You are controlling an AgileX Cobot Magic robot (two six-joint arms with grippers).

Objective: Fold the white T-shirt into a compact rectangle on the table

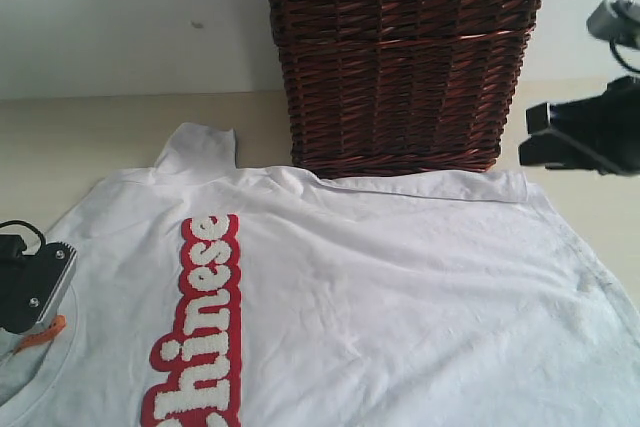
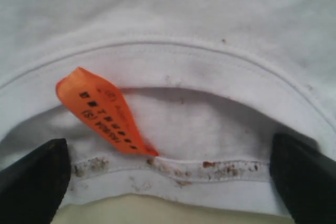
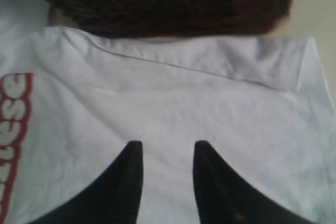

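A dark brown wicker basket (image 1: 400,57) stands upright in front of a plain white wall (image 1: 120,7). Its weave is tight, with a reddish shine. One small dark mark (image 1: 197,24) shows on the wall.

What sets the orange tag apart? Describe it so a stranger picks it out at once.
Start at the dark wicker basket at the back of the table; the white T-shirt lies spread in front of it. Follow the shirt to its collar, where the open left gripper sits. The tag is the small bright orange strip with dark print, the only orange on the white cloth.
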